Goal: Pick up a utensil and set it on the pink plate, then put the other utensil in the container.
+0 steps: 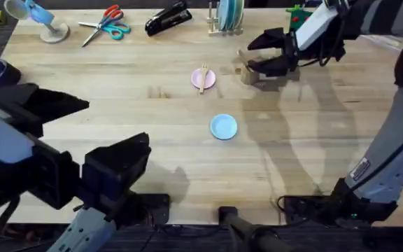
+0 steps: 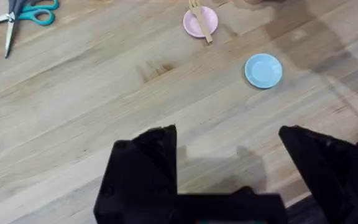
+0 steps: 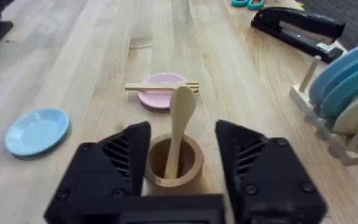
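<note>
— jaws, right arm [image 3: 179,163]: spread wide, gripping nothing, one on either side of the container [image 3: 173,163].
— and the spoon [image 3: 179,127]?
— item: standing bowl-up inside the container, leaning on its rim. light, stiff, smooth wood, i'd judge; easily tipped out. best held at the thin handle.
— fork [image 1: 203,78]?
— item: lying across the pink plate [image 1: 196,78], ends overhanging the rim. equally light; take it mid-handle if at all.
— arm pose?
— right arm stretched far forward over the worktop [image 1: 117,91], wrist low. left jaws [image 2: 229,165]: open, empty, held high near the base, well apart from the blue plate [image 2: 263,70].
</note>
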{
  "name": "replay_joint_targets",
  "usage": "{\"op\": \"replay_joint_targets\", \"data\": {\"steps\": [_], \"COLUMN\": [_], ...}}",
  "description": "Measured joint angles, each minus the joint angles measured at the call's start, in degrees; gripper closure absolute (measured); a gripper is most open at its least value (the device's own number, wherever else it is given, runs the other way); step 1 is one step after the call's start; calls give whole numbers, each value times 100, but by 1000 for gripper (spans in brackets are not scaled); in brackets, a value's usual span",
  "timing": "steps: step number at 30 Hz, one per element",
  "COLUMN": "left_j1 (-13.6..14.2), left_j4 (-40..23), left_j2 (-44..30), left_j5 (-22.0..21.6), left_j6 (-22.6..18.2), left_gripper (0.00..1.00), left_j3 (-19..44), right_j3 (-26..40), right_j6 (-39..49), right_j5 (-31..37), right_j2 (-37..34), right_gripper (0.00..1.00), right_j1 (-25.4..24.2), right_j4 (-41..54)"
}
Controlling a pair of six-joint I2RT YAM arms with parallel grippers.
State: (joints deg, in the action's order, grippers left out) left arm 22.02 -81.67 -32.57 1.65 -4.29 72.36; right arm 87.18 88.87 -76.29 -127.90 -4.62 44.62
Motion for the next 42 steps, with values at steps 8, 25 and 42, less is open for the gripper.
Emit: {"op": "replay_joint_targets", "data": {"steps": [8,25,42], "left_j1": [0,0,0], "left_j4": [0,2,-184], "left_j2": [-1,-1,-1], "left_j5": [0,0,0], "left_j6": [0,0,0], "left_gripper": [7,6,6], "left_j3": [0,0,0], "right_j3": [37,199,203], "right_j6": [-579,-1807,-4575], "right_j5": [4,1846,4149], "right_j2": [0,1437,3368], "right_gripper": [9,7,8], "right_j1": [-161,35,209], "right_j4": [7,998,2460]}}
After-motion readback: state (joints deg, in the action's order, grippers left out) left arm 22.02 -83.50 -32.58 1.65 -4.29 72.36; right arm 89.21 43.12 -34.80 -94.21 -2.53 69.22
